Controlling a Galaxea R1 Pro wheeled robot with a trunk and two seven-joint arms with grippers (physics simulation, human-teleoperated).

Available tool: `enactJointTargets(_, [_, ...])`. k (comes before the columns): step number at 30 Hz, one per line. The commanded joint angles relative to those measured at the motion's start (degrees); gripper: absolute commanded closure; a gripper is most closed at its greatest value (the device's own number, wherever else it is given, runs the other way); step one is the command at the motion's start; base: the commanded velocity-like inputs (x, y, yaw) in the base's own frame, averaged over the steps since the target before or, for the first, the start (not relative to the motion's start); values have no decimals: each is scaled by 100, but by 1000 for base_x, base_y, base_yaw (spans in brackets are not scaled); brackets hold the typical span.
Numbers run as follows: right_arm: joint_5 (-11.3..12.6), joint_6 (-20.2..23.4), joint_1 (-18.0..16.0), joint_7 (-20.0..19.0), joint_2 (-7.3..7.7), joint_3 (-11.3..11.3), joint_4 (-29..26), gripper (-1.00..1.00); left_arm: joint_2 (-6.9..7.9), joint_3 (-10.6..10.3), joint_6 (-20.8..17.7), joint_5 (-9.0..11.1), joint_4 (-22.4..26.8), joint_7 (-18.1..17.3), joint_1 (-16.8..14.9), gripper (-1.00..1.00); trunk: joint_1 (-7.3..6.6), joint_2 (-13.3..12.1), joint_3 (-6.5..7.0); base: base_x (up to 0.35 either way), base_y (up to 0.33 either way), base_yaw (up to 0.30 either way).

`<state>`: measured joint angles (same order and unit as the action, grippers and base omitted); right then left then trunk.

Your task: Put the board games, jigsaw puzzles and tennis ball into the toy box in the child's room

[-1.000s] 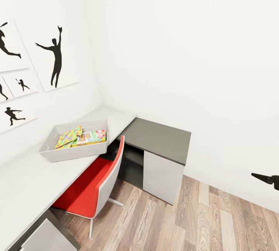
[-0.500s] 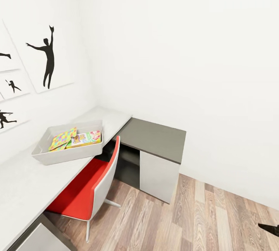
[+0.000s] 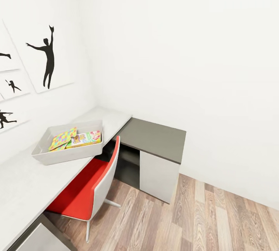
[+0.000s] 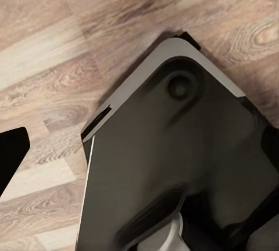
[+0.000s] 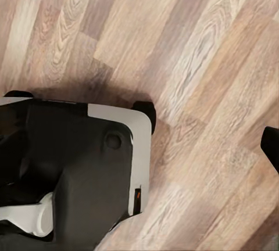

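The bin [image 3: 42, 157] on the desk [image 3: 23, 189] holds two puzzles [image 3: 62, 138] and one game [image 3: 85, 138] — the rest apparently remain. Pincers: both open — floor and a dark grey shape with a pale rim beneath them.

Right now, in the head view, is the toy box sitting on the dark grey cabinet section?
No, the toy box rests on the pale table by the wall, left of the dark grey cabinet section.
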<state>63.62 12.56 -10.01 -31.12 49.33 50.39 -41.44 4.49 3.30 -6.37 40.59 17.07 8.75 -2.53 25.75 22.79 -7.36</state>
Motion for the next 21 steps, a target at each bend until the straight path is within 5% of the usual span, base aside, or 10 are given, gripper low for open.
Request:
enactJointTargets(1, [-99,27,-9,-16,-212,44,243,-100,-4,29,-40,21,18,22,4,-100,4,13,-12,0,0,-2])
enactJointTargets(3, [-407,9,-3,-32,-666,70,766,-100,-6,30,-41,22,14,22,21,-100,4,13,-12,0,0,-1])
enactJointTargets(4, [-407,9,-3,-32,-666,70,766,-100,-6,30,-41,22,14,22,21,-100,4,13,-12,0,0,-1])
enactJointTargets(5, [-555,-10,-2,-36,-900,78,1039,-100,-6,30,-42,23,9,24,31,-100,4,13,-12,0,0,-1])
enactJointTargets(6, [-555,-10,-2,-36,-900,78,1039,-100,-6,30,-42,23,9,24,31,-100,4,13,-12,0,0,-1])
enactJointTargets(9, [-942,-155,-5,-31,-1573,93,1836,-100,-8,30,-45,25,-50,42,52,-100,4,13,-12,0,0,0])
enactJointTargets(12, [-1043,-252,-4,-21,-1779,98,2072,-100,-8,30,-46,26,-86,47,57,-100,4,13,-12,0,0,0])
enactJointTargets(15, [-1269,-725,3,95,-2334,111,2646,-100,-12,31,-49,30,-223,52,67,-100,4,13,-12,0,0,0])
enactJointTargets(16, [-1269,-725,3,95,-2334,111,2646,-100,-12,31,-49,30,-223,52,67,-100,4,13,-12,0,0,0])
enactJointTargets(21, [-1393,-1206,17,391,-2794,124,3006,-100,-26,31,-53,33,-379,54,72,-100,4,13,-12,0,0,0])
